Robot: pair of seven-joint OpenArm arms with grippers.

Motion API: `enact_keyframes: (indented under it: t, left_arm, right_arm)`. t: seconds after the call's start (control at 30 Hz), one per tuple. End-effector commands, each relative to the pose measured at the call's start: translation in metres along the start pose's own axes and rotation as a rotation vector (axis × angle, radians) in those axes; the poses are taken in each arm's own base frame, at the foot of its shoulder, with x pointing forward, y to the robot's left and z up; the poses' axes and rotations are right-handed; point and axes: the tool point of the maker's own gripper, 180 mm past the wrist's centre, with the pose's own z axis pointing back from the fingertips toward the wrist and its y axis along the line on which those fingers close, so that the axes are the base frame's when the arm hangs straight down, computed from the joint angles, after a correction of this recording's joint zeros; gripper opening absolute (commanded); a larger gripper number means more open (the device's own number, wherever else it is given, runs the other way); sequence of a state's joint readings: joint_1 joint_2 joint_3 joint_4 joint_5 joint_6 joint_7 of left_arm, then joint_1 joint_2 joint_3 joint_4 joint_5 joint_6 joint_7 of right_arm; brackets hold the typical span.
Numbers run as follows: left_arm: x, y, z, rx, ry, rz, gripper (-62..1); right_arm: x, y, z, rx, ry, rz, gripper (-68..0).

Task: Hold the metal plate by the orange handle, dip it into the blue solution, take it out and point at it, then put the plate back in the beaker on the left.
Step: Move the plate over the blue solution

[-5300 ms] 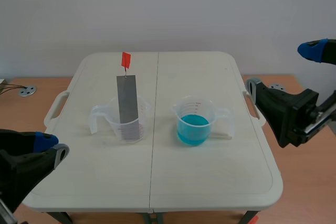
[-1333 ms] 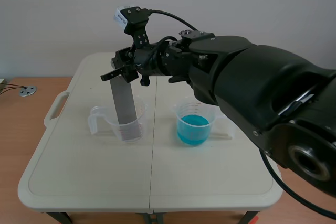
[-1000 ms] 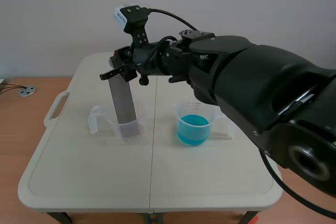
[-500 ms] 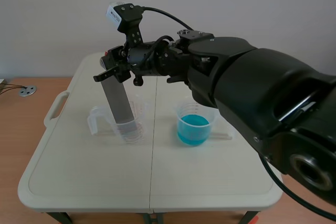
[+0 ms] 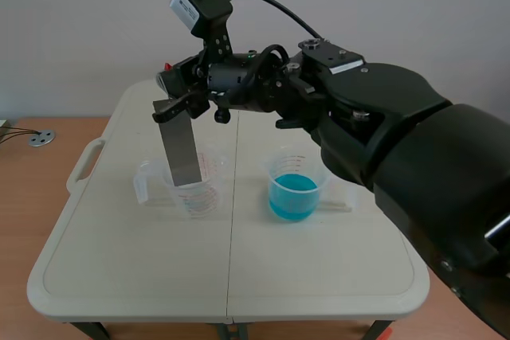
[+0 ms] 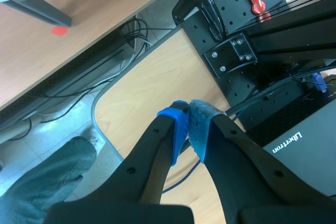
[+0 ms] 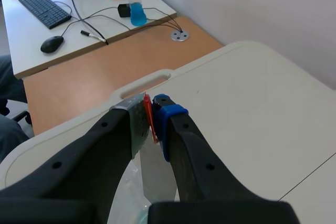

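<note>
Grasp done: right gripper (image 7: 148, 108), jaws clamped on the orange handle (image 7: 150, 127), holds the metal plate (image 5: 183, 147) tilted, lower end inside the left beaker (image 5: 201, 194); dip in the blue solution (image 5: 293, 194), pointing and return remain; left gripper (image 6: 188, 124) jaws together, empty.

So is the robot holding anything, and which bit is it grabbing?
Yes: the right gripper pinches the flat grey metal plate by the small orange handle at its top.
</note>
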State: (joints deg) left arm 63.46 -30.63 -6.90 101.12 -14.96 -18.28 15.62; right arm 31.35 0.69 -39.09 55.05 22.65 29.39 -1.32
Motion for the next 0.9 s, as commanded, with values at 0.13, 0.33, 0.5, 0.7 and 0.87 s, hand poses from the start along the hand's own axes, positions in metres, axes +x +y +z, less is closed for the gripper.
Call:
enact_keyframes:
  t: [0.13,0.33,0.5,0.7,0.87]
  left_arm:
    - [0.007,-0.004,0.000,-0.012,-0.027,-0.001,-58.5]
    - [0.007,-0.004,0.000,-0.012,-0.027,-0.001,-58.5]
    - [0.007,-0.004,0.000,-0.012,-0.027,0.000,-58.5]
    - [0.007,-0.004,0.000,-0.012,-0.027,0.000,-58.5]
    - [0.007,-0.004,0.000,-0.012,-0.027,-0.001,-58.5]
  right_arm:
    - [0.021,-0.001,0.010,-0.016,-0.050,0.037,-66.2]
    - [0.034,-0.001,0.025,-0.041,-0.079,0.064,-66.2]
    - [0.050,0.000,0.038,-0.059,-0.106,0.098,-66.2]
    - [0.070,0.005,0.058,-0.081,-0.143,0.140,-66.2]
    - [0.088,0.008,0.078,-0.111,-0.172,0.178,-66.2]
